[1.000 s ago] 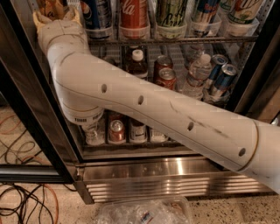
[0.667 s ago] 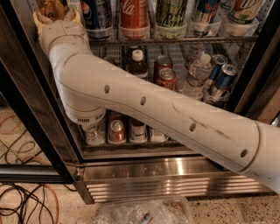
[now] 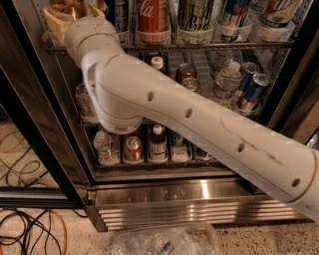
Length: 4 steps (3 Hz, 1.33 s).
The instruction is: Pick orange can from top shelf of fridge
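Observation:
My gripper [image 3: 61,14] is at the far left end of the top shelf [image 3: 209,46], at the top-left corner of the camera view. An orange-gold thing [image 3: 64,5], seemingly the orange can, shows right at the gripper; the picture's edge and my wrist [image 3: 89,35] hide most of it. My thick white arm [image 3: 199,119] crosses the fridge front from the lower right. The top shelf also holds a red cola can [image 3: 152,20], a green can [image 3: 195,15] and other cans in white lane trays.
Lower racks hold bottles and short cans, such as a water bottle [image 3: 228,79] and a red can [image 3: 133,148]. The black door frame [image 3: 35,129] stands at the left. The ribbed steel base [image 3: 189,201] is below. Cables [image 3: 30,229] and a plastic bag [image 3: 164,241] lie on the floor.
My wrist and elbow have shifted a little to the right and up. The gripper stays at the left end of the top shelf. The cans and bottles have not moved.

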Motion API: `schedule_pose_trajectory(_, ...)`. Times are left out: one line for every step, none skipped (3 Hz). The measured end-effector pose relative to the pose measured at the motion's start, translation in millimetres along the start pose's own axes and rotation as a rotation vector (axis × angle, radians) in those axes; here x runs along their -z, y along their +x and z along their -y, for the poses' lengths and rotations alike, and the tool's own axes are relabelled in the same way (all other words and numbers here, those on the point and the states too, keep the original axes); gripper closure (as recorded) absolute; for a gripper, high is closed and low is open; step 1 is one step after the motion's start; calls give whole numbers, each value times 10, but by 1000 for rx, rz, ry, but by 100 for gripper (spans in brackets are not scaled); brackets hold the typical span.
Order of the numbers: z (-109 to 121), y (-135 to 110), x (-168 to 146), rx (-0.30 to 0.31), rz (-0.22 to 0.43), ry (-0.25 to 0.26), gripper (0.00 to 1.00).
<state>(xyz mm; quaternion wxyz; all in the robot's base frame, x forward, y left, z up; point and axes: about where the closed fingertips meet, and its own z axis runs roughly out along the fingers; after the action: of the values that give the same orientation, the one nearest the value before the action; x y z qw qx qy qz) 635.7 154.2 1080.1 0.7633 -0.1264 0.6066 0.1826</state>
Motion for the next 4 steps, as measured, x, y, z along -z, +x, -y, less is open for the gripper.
schedule_pose_trajectory(164,-204,37,-4,31,-83,100)
schedule_pose_trajectory(179,-300,78,-11,17,-183,100)
schedule_pose_trajectory(19,-279,174,-25,-9,-306,100)
schedule_pose_trajectory(-135,-267,363,-30,-27,-425,100)
